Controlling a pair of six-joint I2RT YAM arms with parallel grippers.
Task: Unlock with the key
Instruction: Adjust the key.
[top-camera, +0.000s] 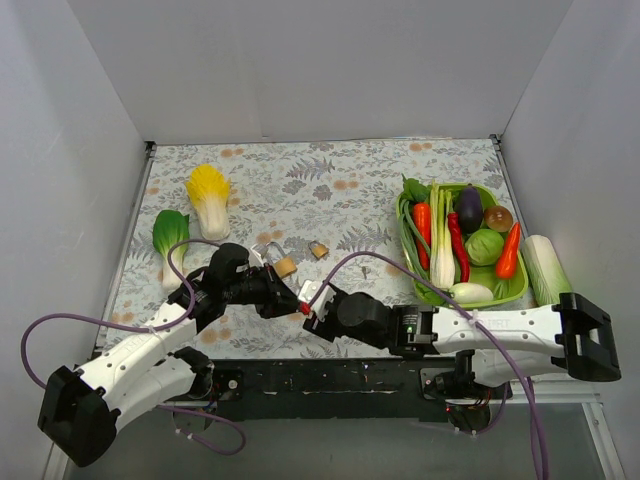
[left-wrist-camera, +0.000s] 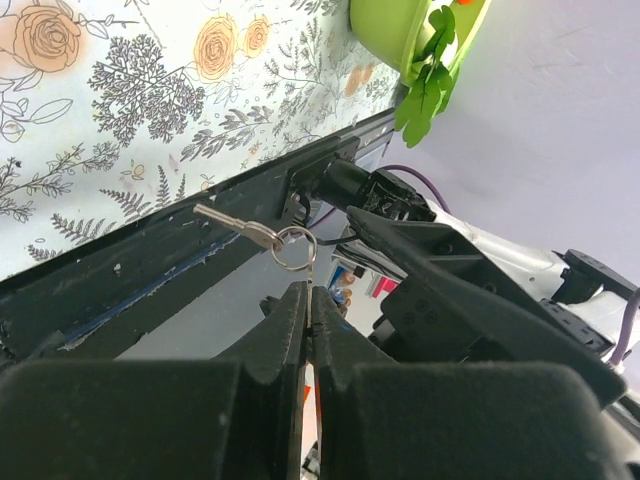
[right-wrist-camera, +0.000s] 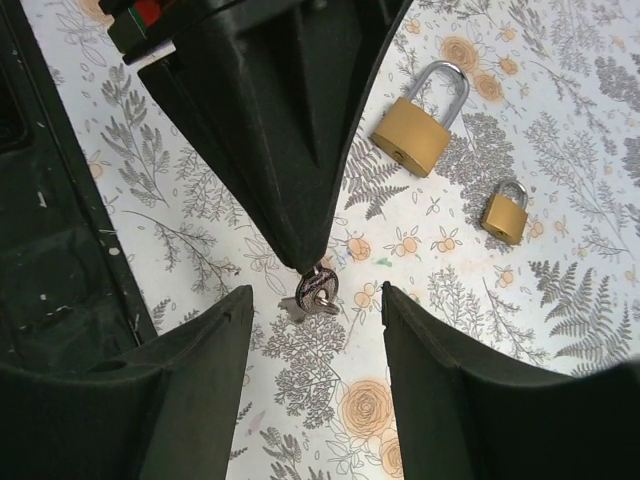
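Note:
My left gripper (top-camera: 292, 303) (left-wrist-camera: 308, 298) is shut on the head of a silver key (right-wrist-camera: 318, 288), held well above the floral cloth. A ring (left-wrist-camera: 292, 247) with a second key (left-wrist-camera: 232, 222) hangs from it. My right gripper (top-camera: 312, 306) (right-wrist-camera: 315, 300) is open, with one finger on each side of the held key and not touching it. A large brass padlock (top-camera: 284, 265) (right-wrist-camera: 413, 138) and a small brass padlock (top-camera: 318, 249) (right-wrist-camera: 505, 213) lie on the cloth beyond both grippers.
A green basket (top-camera: 505, 293) of toy vegetables stands at the right, with a pale green roll (top-camera: 545, 268) beside it. A napa cabbage (top-camera: 208, 195) and a bok choy (top-camera: 168, 235) lie at the left. The black front rail (left-wrist-camera: 150, 250) is close below the grippers.

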